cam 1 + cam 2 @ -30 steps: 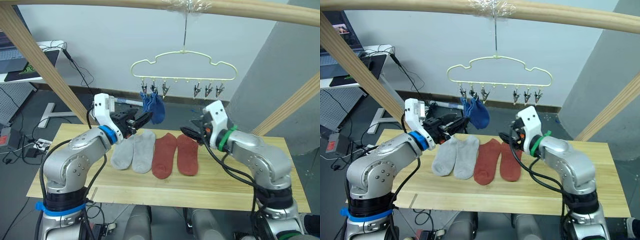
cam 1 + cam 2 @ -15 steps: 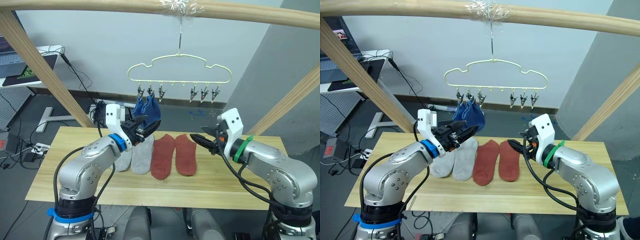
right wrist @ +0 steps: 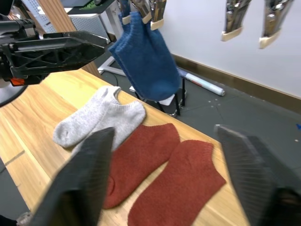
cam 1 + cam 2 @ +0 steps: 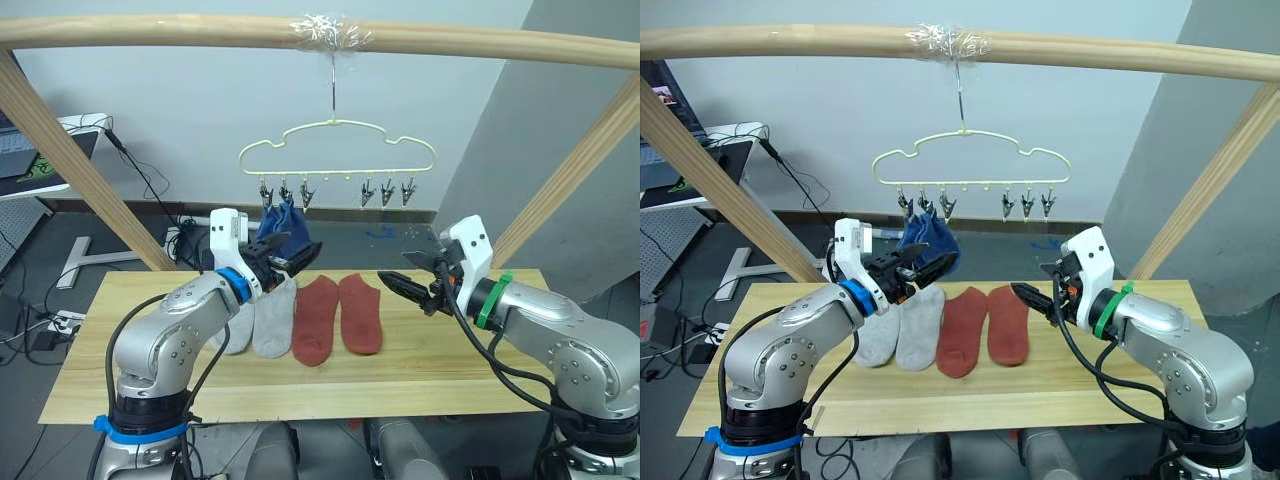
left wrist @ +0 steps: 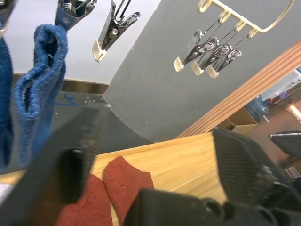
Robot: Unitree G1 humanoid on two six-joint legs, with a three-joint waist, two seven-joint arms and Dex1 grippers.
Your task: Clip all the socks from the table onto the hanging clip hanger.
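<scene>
Blue soft ankle socks [image 4: 279, 220] hang from the leftmost clips of the pale-yellow wire clip hanger [image 4: 336, 150] at upper centre, so that pair looks done. Two light grey socks [image 4: 260, 318] and two rust red socks [image 4: 337, 316] lie side by side mid-frame on the light wooden desk [image 4: 480, 365], waiting. The left gripper [image 4: 303, 254] by the blue socks and the right gripper [image 4: 398, 282] above the desk both have fingers apart and empty.
</scene>
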